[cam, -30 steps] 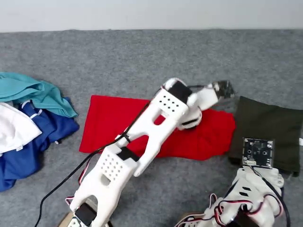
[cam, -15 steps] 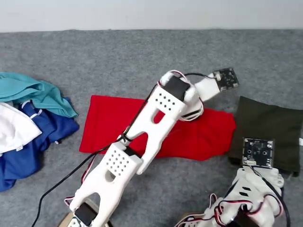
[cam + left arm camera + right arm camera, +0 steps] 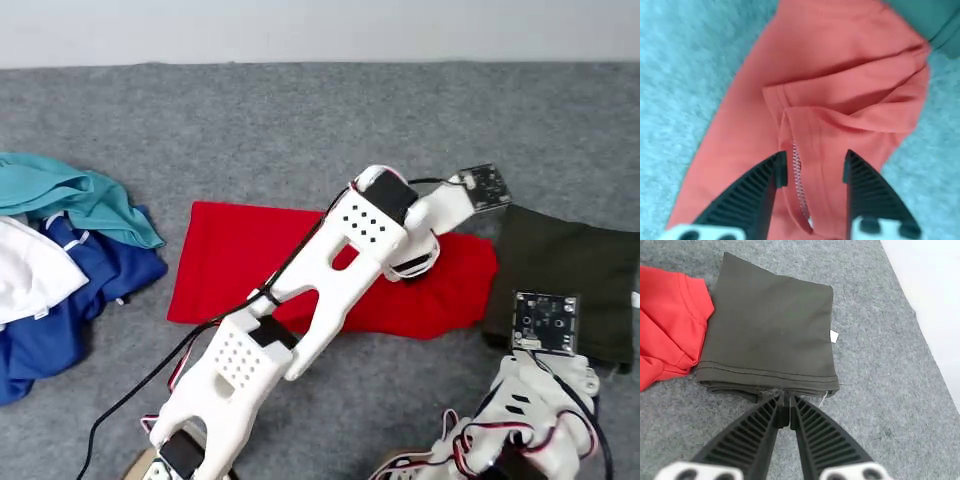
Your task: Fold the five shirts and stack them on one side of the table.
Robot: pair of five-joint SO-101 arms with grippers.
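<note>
A red shirt (image 3: 230, 260) lies folded into a long strip mid-table, its right end rumpled. My left gripper (image 3: 815, 165) hangs open just above that rumpled end, over a folded seam of the red shirt (image 3: 840, 65), with nothing between its fingers. To the right lies a folded dark green shirt (image 3: 570, 260). My right gripper (image 3: 785, 402) is shut, its tips meeting in the air short of the near hem of the dark green shirt (image 3: 770, 325). At the left edge, a teal shirt (image 3: 60, 190), a white shirt (image 3: 30, 270) and a blue shirt (image 3: 60, 320) lie in a loose heap.
The grey carpeted table (image 3: 300, 120) is bare along the back, up to a pale wall. Its right edge (image 3: 910, 315) runs close beside the dark green shirt. A black cable (image 3: 140, 385) trails along the left arm.
The left arm's wrist rose a little, ending slightly further right over the red shirt's end. The right arm has kept still.
</note>
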